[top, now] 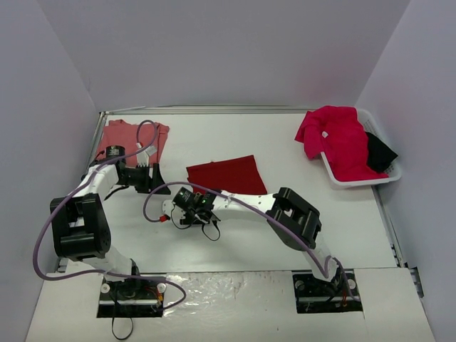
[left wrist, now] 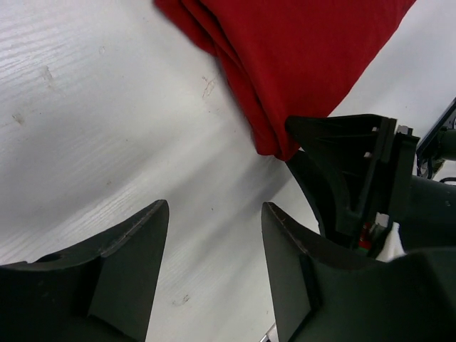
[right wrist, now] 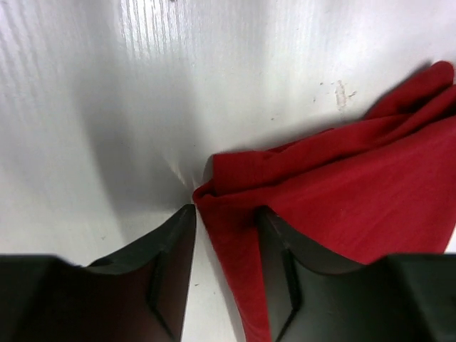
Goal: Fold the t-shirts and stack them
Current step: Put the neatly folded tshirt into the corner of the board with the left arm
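Observation:
A folded dark crimson t-shirt (top: 228,174) lies flat at mid-table. My right gripper (top: 187,204) is at its near left corner. In the right wrist view the jaws (right wrist: 225,228) stand open with that corner of the crimson cloth (right wrist: 342,192) lying between them, not pinched. My left gripper (top: 151,178) is open and empty just left of the shirt. In the left wrist view it hovers (left wrist: 214,239) over bare table, with the crimson shirt (left wrist: 285,57) ahead. A salmon-pink t-shirt (top: 132,137) lies at the far left. A raspberry t-shirt (top: 338,139) is heaped in the basket.
A white plastic basket (top: 363,178) stands at the far right, with a black cloth (top: 381,151) in it beside the raspberry shirt. The right gripper's body (left wrist: 356,171) is close to my left gripper. Grey walls enclose the table on three sides.

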Controlling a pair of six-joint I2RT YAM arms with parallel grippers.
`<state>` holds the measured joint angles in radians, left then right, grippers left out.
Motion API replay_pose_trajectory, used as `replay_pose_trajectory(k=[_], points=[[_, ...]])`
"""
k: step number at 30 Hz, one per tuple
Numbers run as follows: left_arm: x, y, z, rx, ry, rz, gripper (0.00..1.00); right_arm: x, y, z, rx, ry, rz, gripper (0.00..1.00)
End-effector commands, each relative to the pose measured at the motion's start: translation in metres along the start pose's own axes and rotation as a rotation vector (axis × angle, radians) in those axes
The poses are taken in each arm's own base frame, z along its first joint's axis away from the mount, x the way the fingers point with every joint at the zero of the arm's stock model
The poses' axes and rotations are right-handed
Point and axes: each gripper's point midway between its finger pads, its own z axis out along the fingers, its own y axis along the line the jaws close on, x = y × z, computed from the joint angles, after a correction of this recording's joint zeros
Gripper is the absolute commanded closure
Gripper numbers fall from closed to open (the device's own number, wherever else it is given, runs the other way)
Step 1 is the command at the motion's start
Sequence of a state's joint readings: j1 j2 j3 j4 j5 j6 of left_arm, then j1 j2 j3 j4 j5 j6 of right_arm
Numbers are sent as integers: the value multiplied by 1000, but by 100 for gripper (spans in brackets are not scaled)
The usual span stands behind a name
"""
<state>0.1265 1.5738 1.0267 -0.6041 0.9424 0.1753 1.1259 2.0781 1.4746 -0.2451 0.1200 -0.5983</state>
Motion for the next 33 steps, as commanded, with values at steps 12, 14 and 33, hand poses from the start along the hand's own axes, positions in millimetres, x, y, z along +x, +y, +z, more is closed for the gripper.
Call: replay_pose_trajectory(k=[12,14,33], points=[[-10,-13,0,109,-11,8,40,11,-27,5,78,77,1,100],[-10,-15,4,127,-4,-8,39,9,-37,1,96,70,12,100],[-25,-25,72,374,88,-275,4,5,-96,-33,199,55,83,100]])
